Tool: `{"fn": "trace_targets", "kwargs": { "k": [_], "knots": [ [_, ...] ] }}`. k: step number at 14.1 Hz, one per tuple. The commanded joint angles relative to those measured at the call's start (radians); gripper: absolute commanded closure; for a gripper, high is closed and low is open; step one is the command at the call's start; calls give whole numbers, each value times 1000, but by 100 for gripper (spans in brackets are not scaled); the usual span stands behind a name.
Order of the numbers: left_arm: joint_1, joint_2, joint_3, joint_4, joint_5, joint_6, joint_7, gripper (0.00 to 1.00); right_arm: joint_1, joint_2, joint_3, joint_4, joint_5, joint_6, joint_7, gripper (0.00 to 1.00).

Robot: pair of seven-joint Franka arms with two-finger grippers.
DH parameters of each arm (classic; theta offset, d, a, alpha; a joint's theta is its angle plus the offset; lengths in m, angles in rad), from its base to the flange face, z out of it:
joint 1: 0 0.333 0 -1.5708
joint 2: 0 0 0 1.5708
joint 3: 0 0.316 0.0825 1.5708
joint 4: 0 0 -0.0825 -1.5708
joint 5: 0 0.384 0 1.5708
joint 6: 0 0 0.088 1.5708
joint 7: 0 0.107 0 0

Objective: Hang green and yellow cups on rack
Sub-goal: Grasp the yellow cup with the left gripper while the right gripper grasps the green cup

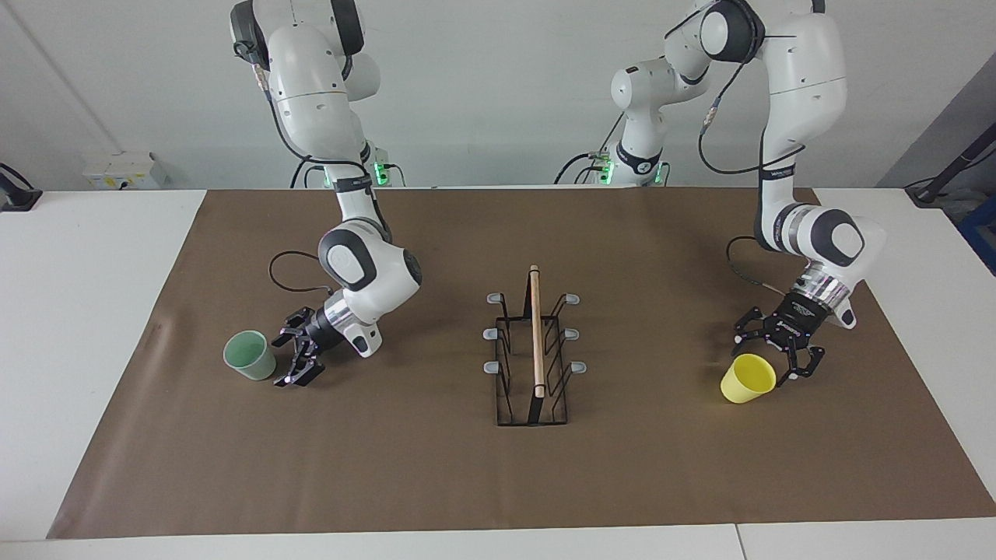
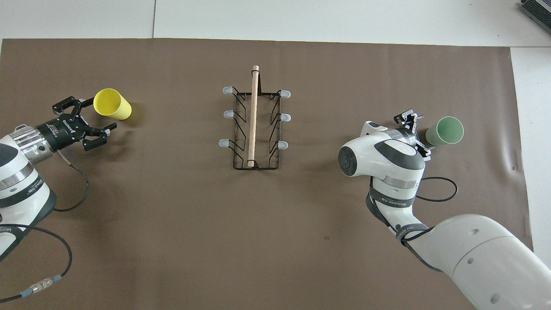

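I am at the pick-up step on both sides, and neither cup is gripped yet. The rack (image 1: 531, 350) stands at the centre of the facing view with all its pegs bare.

At the lower right of the facing view, my left gripper (image 1: 778, 360) sits low beside the yellow cup (image 1: 747, 379), which stands upright on the brown mat (image 1: 436, 482) with its mouth up. The jaws are spread wide. In the overhead view, at the upper left of the frame, one finger reaches just past the cup's rim while the other stands off to the side, so the cup is not between them.

At the left of the facing view, my right gripper (image 1: 292, 354) is down just beside the green cup (image 1: 250, 355), which stands upright with its mouth up. Its jaws are spread too, and the cup sits just outside them.

As I judge it, each gripper must move in until the whole cup sits between its fingers, then close gently, since thin plastic can slip or skid away. After that comes the lift, turning each cup mouth down, and lowering it over a free peg.
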Motion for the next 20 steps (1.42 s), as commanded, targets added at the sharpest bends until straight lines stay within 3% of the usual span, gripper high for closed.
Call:
{"fn": "trace_targets", "kwargs": {
  "k": [1, 3, 8, 9, 10, 11, 14, 20],
  "knots": [
    [-24, 18, -2, 14, -61, 41, 47, 0, -19, -42, 7, -80, -92, 37, 67, 0],
    [-67, 24, -4, 11, -149, 62, 93, 0, -38, -52, 7, -103, -137, 38, 102, 0],
    [-70, 30, -4, 14, -144, 78, 95, 0, -53, -52, 7, -109, -158, 41, 109, 0],
    [-70, 30, -4, 16, -146, 78, 95, 4, -56, -52, 7, -111, -161, 41, 110, 0],
    [-69, 30, -4, 17, -146, 81, 95, 45, -58, -52, 7, -111, -170, 43, 112, 0],
    [-66, 28, -4, 19, -143, 78, 108, 99, -67, -52, 7, -114, -177, 47, 128, 0],
    [-66, 28, -2, 34, -128, 70, 157, 100, -93, -59, 7, -152, -255, 66, 200, 0],
    [-64, 7, 1, 147, 122, 53, 194, 100, -104, -62, 7, -160, -278, 73, 214, 0]
  ]
}}
